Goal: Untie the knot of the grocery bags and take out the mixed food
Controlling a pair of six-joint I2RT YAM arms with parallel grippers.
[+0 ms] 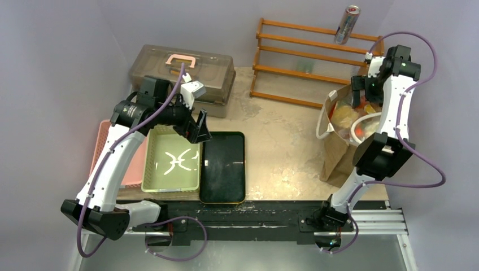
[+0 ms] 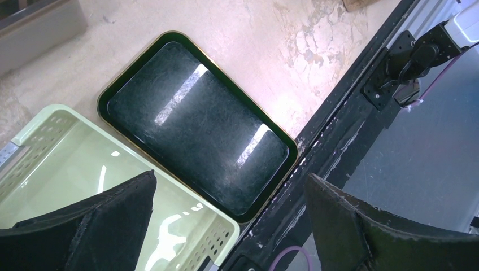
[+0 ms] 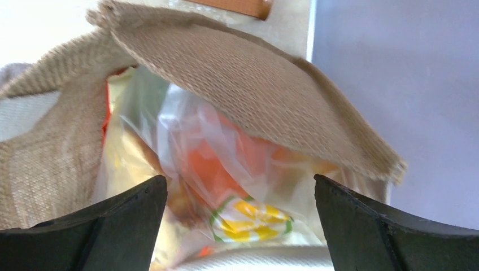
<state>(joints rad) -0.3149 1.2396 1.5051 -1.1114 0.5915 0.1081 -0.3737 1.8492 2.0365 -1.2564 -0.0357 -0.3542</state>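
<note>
Top view, left gripper [image 1: 197, 127]: is hovering over the line where the basket [image 1: 148, 164] and the tray [image 1: 223, 192] meet, its fingers spread, gripping nothing.
Top view, right gripper [image 1: 360, 95]: is reaching down into the mouth of the brown bag [image 1: 333, 155], far right.
Top view, food: is sitting inside the plastic bag [image 1: 344, 116], which is itself standing in the brown bag. None is lying in the basket or on the tray.
Left wrist view, left gripper [image 2: 230, 176]: is hanging with its jaws wide. Only the bare tray [image 2: 192, 130] and a basket [image 2: 56, 169] corner are showing beneath.
Right wrist view, right gripper [image 3: 240, 180]: is poised with its jaws wide apart just above the plastic bag [image 3: 192, 130], pinching nothing. A flap of the brown bag [image 3: 254, 90] is hanging over it.
Right wrist view, food: is showing through the plastic as orange shapes and a yellow-patterned packet [image 3: 251, 217]. The knot is not showing.
Progress: is looking early. Judging by this, nothing is out yet; the untying and all the unloading are left.
</note>
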